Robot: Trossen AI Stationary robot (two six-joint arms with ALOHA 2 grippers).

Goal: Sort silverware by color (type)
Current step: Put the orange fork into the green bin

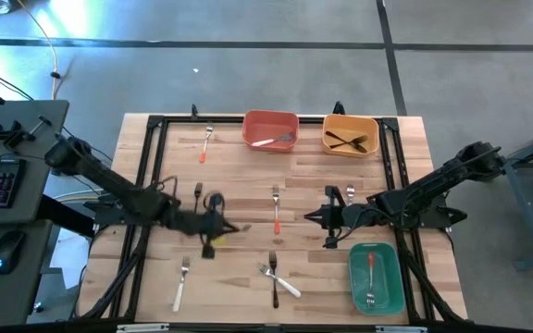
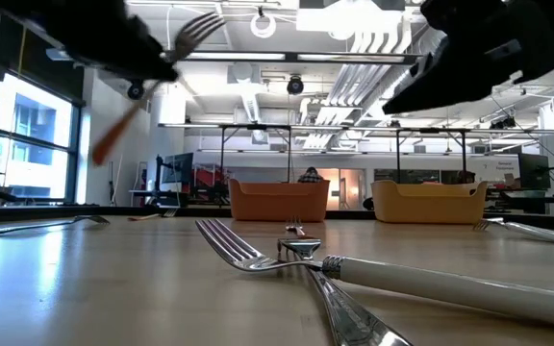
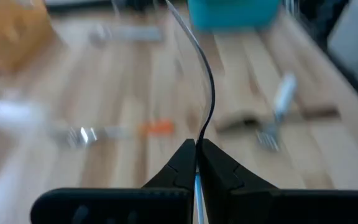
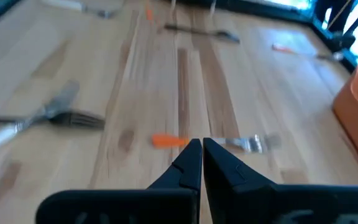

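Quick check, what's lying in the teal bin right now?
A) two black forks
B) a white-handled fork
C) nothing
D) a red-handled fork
D: the high view shows a single red-handled fork lying lengthwise in the teal bin; the black forks are in the yellow bin.

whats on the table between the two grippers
One red-orange-handled fork lies between the left gripper and the right gripper, on bare wood; the high view shows this.

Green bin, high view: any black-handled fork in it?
No. The green bin holds only one fork with a red-orange handle.
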